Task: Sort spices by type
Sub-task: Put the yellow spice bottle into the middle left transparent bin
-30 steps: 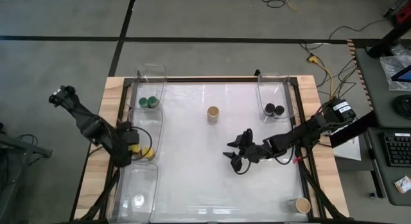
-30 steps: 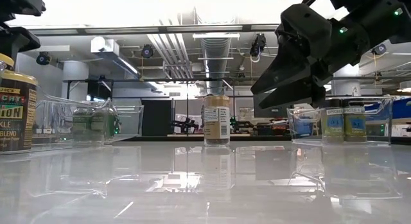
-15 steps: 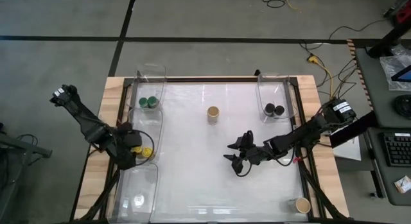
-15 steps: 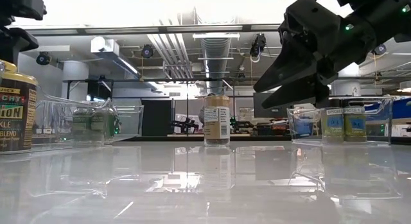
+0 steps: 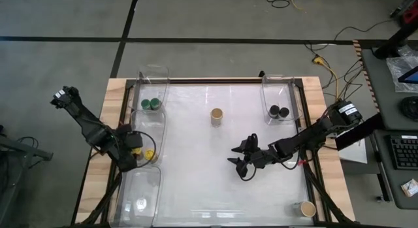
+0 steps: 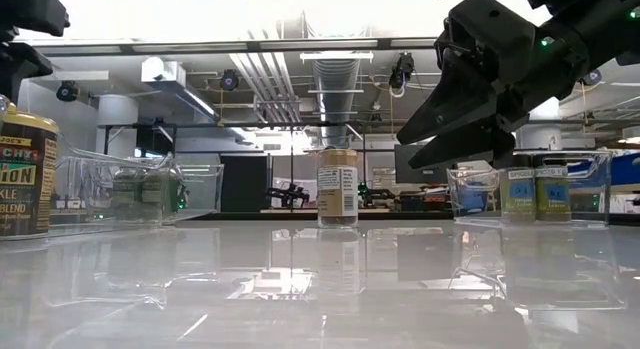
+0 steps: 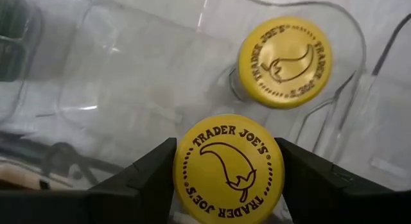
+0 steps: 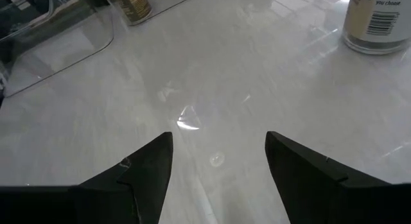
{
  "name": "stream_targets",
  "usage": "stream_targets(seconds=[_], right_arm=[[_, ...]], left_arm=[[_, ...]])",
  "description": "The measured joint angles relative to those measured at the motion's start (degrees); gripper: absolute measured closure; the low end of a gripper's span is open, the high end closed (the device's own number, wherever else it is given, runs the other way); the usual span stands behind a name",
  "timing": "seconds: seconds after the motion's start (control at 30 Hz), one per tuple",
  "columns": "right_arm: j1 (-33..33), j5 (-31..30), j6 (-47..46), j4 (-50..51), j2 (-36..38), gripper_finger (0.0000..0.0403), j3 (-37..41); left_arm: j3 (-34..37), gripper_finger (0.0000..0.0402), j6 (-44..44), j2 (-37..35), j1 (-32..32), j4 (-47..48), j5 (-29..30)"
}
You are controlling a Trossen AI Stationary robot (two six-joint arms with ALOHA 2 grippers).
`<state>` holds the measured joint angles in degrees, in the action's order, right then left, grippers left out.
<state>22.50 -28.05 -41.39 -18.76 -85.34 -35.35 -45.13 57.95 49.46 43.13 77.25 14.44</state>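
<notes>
Left gripper [image 7: 225, 169]: it was closed on a yellow-lidded jar [image 7: 225, 167], one dark finger pressed against each side of the lid, and held over the clear bin [image 5: 147, 140] at the table's left edge.
Second yellow jar [image 7: 284, 61]: it stood in that same bin, just beyond the held one.
Right gripper [image 5: 240, 161]: it hung above the bare middle of the table [image 5: 196, 189] with its fingers apart and nothing between them.
Tan-lidded jar [image 5: 217, 115]: it was standing alone on the table, unsorted, between the far bins.
Other spices: two green-lidded jars [image 5: 151, 104] were seen in the far left bin, two black-lidded jars [image 5: 279, 112] in the far right bin [image 5: 277, 84], and another tan-lidded jar [image 5: 307, 208] near the right front corner.
Step in hand (a judgement): the held jar was probably being set down with its twin.
How it is best done: the jar should be lowered upright into the free floor beside the twin, clear of the bin wall, and the fingers opened only once it is seated.
Left wrist view: the pinch on the lid was shown plainly, whereas from above the gripper hid it.
High view: the whole sorting layout was given.
Low view: the right gripper's height off the table was shown, along with jar labels (mostly too small to read).
</notes>
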Motion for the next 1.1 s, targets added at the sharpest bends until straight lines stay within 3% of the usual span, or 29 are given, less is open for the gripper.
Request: stream_targets(seconds=[0.43,1.1], right_arm=[[0.0,0.0,0.63,0.04,-0.04,0.0147,-0.02],[0.0,0.0,1.97,0.07,-0.04,0.0152,-0.02]], left_arm=[[0.35,0.0188,4.29,4.05,0.0,-1.44,-0.6],[0.7,0.0187,6.49,8.2,0.0,-3.38,0.01]])
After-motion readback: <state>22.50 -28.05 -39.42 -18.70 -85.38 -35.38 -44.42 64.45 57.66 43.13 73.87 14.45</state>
